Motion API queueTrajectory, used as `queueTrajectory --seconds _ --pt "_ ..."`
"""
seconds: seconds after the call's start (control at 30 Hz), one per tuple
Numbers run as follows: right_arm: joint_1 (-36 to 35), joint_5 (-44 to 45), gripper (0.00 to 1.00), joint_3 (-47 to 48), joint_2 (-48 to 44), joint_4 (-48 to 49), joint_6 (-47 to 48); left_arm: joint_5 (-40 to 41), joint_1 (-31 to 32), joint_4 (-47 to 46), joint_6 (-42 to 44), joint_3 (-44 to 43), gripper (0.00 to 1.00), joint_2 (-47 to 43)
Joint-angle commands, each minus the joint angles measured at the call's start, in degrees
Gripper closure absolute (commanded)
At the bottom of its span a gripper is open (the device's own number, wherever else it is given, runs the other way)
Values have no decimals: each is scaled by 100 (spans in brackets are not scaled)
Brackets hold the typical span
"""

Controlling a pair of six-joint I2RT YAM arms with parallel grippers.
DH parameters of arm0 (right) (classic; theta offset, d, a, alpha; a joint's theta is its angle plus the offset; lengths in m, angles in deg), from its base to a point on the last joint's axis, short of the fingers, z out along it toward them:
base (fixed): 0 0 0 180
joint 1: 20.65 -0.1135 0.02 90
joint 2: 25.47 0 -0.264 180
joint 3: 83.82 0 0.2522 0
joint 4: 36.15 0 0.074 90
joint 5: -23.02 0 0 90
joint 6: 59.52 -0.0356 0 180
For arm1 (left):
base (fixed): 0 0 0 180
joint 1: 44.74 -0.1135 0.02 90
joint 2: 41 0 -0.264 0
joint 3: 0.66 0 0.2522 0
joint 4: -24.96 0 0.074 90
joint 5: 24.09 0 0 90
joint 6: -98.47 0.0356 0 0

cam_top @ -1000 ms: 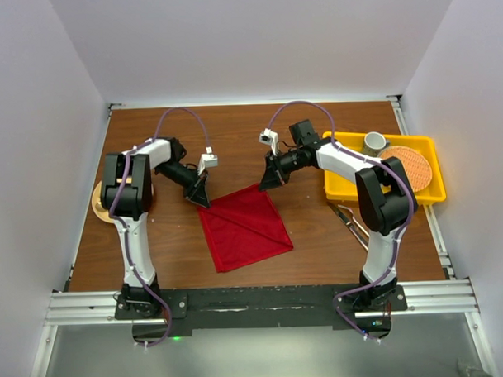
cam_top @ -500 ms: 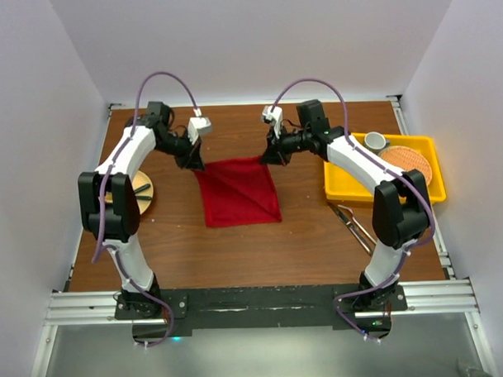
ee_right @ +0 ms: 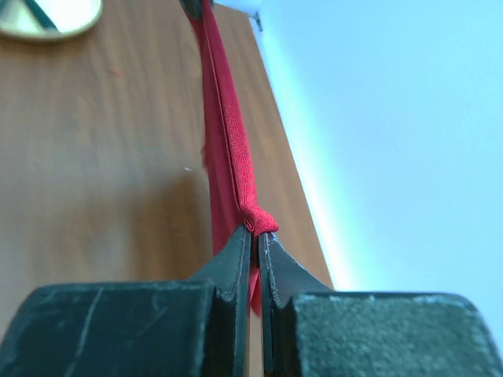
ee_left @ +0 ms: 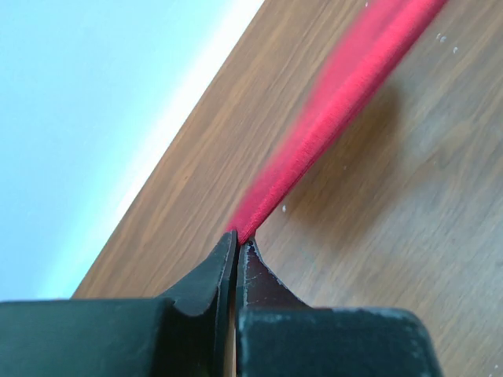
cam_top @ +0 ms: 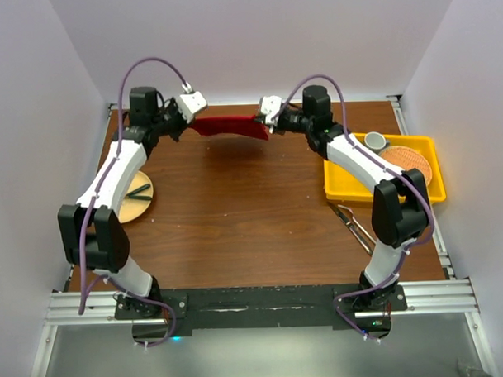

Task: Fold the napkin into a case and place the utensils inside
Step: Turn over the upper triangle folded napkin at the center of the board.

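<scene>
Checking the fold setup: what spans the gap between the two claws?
Only the deep-red fabric napkin, pinched at one end by the left claw and at the other by the right claw; the top view shows it best.

napkin (ee_left: 330,110) blurred toward top edge, utensils (cam_top: 353,225) partly hidden by right arm (cam_top: 394,207), too small to count

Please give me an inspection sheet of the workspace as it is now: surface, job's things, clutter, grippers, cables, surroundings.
Surface: brown wooden table, no spill seen.
Job's things: napkin hanging above the far edge between both grippers; utensils lying on the table beside the yellow tray.
Clutter: cup and orange mat in the tray; round wooden plate at the left.
Grippers: left gripper and right gripper each shut on a napkin end.
Cables: purple cables looping above each arm, snagging nothing.
Surroundings: white walls; metal rail at the near edge.
</scene>
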Motion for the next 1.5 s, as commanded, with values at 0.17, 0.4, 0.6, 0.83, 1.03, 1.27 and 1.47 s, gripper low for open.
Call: queueTrajectory --seconds 0.17,0.4,0.6,0.83,1.03,1.27,1.47 --pt "-164 -768 100 -2310 -289 253 3584 992 815 -822 431 3139 100 -1112" --pt "-516 -944 100 -3306 -641 -1056 5615 1071 1211 -779 272 4365 100 -1552" --pt "-709 -891 100 -3693 -852 -2181 6916 738 1316 -462 158 4690 100 -1658" --pt "-911 -637 100 -3790 -948 -2902 7251 719 1685 -269 26 4989 100 -1895" --pt "-1131 -364 100 -3913 -966 -3105 7234 851 1975 -84 -71 5112 100 -1983" --pt "-1281 -153 100 -4027 -966 -3184 7172 1045 2318 13 -123 5297 100 -2045" --pt "-1360 -56 100 -3966 -948 -3395 7251 1107 2520 241 -45 5288 87 -2106"
